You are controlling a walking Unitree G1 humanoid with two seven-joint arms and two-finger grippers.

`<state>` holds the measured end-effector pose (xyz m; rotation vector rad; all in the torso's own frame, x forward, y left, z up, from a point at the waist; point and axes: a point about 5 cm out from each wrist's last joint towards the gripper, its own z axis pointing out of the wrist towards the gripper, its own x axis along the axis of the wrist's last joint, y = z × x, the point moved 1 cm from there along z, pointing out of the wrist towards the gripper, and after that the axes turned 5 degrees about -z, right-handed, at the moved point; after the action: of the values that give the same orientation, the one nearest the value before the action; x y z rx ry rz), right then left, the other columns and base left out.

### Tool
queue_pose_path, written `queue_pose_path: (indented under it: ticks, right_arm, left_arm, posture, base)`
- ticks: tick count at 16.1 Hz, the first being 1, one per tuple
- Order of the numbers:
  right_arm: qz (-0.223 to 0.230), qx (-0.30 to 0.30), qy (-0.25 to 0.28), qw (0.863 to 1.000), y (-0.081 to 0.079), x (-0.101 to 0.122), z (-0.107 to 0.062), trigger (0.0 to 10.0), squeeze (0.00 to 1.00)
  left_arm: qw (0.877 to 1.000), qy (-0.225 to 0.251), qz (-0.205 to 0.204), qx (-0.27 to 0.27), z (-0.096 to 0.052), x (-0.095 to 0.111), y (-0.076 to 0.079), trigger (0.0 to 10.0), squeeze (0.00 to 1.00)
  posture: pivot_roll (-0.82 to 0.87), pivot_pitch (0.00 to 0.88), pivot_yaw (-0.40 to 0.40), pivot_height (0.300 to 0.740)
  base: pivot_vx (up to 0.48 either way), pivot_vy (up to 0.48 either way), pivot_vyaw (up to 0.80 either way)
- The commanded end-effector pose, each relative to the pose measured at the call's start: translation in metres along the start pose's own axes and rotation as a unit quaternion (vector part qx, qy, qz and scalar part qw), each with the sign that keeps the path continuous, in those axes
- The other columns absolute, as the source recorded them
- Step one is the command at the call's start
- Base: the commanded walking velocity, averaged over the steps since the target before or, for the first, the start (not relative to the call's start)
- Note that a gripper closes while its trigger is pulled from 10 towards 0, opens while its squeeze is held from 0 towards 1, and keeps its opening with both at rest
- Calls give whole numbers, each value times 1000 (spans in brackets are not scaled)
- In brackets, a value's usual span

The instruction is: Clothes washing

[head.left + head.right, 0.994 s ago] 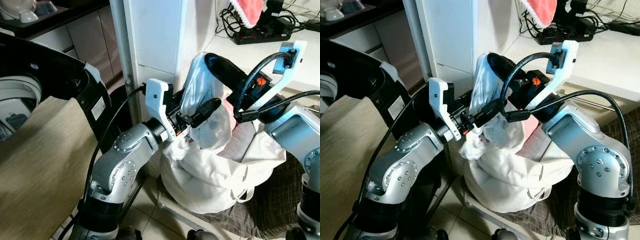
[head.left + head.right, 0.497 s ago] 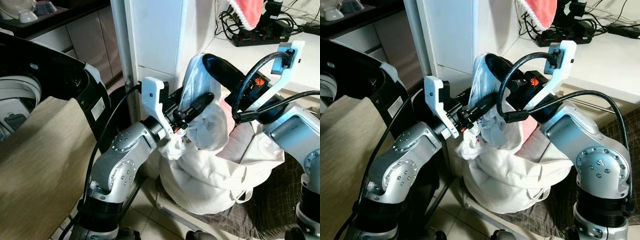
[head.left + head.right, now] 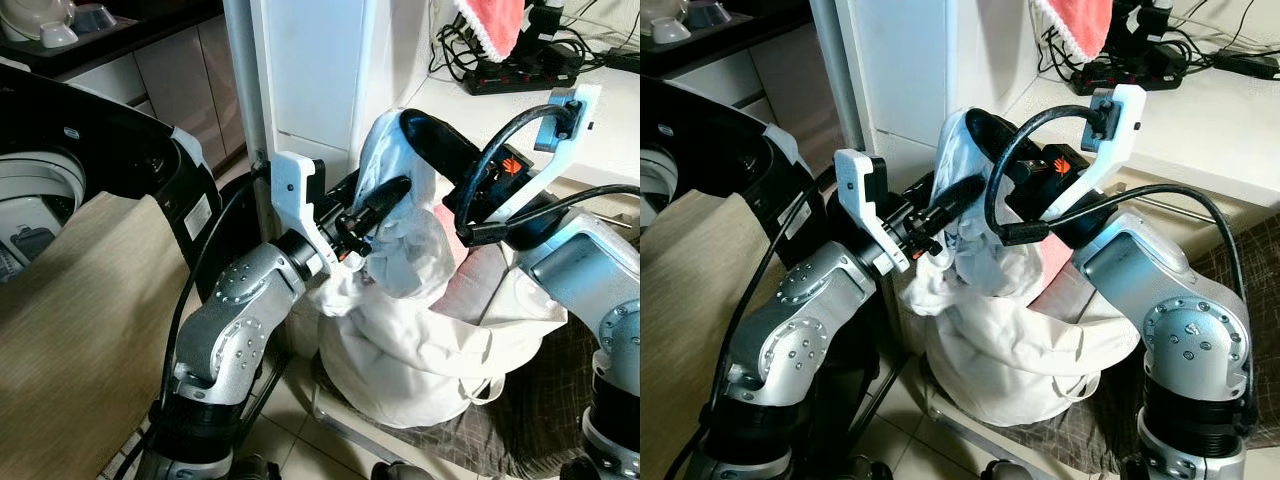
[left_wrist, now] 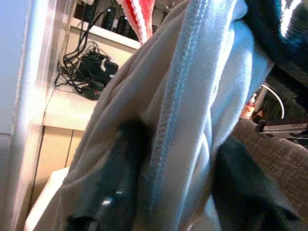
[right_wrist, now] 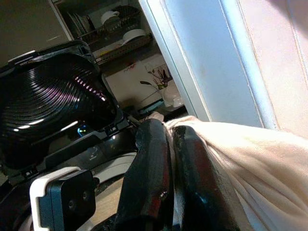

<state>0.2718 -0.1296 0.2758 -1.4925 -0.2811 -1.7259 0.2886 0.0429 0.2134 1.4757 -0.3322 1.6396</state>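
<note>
White garment (image 3: 405, 255) pinched in left gripper (image 3: 385, 195) – right gripper (image 5: 166, 144) clamps top edge

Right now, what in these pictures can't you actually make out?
- Inside of the white laundry bag: hidden by its own cloth, eye views.
- Left pincer tips: buried in the pale garment.
- Washing machine drum: cut off by the picture's edge.
</note>
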Motion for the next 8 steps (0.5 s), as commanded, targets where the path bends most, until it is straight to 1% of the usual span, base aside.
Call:
queue_pose_path:
  ticks: [1, 5, 8]
  right_arm:
    - [1, 24, 14, 1000, -10, 2, 1, 0, 0]
    - [10, 35, 13, 999, -12, -1, 7, 0, 0]
    - [8, 36, 13, 999, -12, 0, 8, 0, 0]
  left_arm:
    - [1000, 6, 18, 14, -2, 5, -3, 0, 0]
    - [999, 6, 24, 20, -7, 7, -6, 0, 0]
    - [1000, 5, 21, 11, -5, 6, -4, 0, 0]
  posture:
    - [-81, 0, 4, 740]
    - [-67, 0, -6, 740]
    - [-79, 0, 8, 740]
  base:
    - [0, 0, 0]
    - [0, 0, 0]
    - [0, 0, 0]
